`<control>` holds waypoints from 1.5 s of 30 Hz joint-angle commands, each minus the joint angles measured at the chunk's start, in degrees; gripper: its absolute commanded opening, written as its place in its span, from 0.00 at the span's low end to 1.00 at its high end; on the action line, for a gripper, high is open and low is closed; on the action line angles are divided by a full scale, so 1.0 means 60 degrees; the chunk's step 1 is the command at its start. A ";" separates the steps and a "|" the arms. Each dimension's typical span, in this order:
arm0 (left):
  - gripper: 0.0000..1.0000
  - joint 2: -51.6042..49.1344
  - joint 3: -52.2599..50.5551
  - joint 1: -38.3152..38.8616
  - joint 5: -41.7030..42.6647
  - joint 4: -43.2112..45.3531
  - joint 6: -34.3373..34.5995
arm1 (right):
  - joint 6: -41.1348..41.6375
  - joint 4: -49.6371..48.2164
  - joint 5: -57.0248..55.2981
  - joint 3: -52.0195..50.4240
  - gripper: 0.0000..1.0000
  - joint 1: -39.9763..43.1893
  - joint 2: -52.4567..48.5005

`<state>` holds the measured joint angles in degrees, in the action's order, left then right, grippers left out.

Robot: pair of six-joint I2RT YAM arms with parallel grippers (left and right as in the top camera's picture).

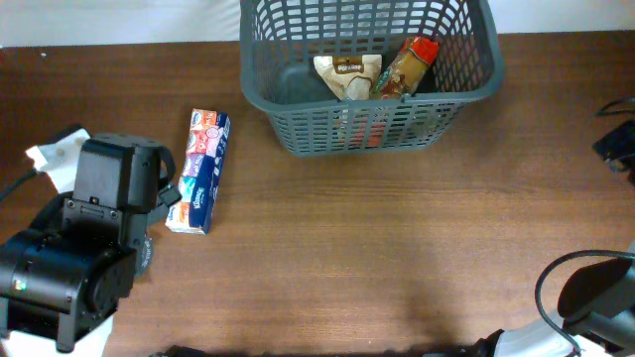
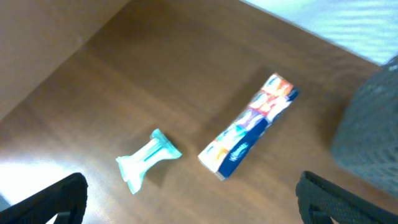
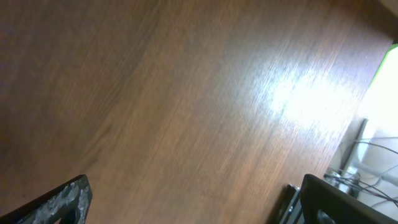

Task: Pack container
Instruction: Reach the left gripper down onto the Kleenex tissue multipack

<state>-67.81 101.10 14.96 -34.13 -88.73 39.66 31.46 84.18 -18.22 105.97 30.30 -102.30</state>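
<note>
The container, a dark grey lattice basket, stands at the back of the table, and its blurred corner shows in the left wrist view. Inside it lie a beige pouch and a brown bottle with a red cap. A long blue and white tissue pack lies flat on the table left of the basket. Beside it is a small teal wrapped item. My left gripper hovers open above the table near both. My right gripper is open over bare wood.
The left arm's black body fills the front left corner, with a white part of the arm behind it. The right arm sits at the front right. Cables lie off the table's right edge.
</note>
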 commanded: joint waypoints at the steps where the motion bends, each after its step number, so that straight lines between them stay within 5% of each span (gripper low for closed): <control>1: 1.00 -0.0080 0.0080 -0.0040 0.0805 0.0656 -0.1413 | 0.0095 -0.0160 0.0044 -0.0372 0.99 0.0018 0.0095; 7: 0.99 -0.1421 0.0612 -0.0867 0.3836 0.0452 -0.2973 | 0.0095 -0.0186 0.0044 -0.0415 0.99 0.0018 0.0095; 14: 0.99 -0.3989 0.2674 -0.1792 0.4299 -0.0484 -0.4554 | 0.0095 -0.0189 0.0047 -0.0415 0.99 0.0018 0.0095; 20: 1.00 -0.5836 0.4404 -0.2648 0.6342 -0.0310 -0.5978 | 0.0091 -0.0189 0.0044 -0.0415 0.99 0.0018 0.0095; 45: 0.99 -0.9278 0.4408 -0.2958 0.6302 0.0291 -0.7872 | 0.0091 -0.0189 0.0044 -0.0415 0.99 0.0018 0.0095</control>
<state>-119.61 126.89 -2.70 1.80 -87.29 -3.62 31.48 83.20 -17.89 103.79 30.30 -102.30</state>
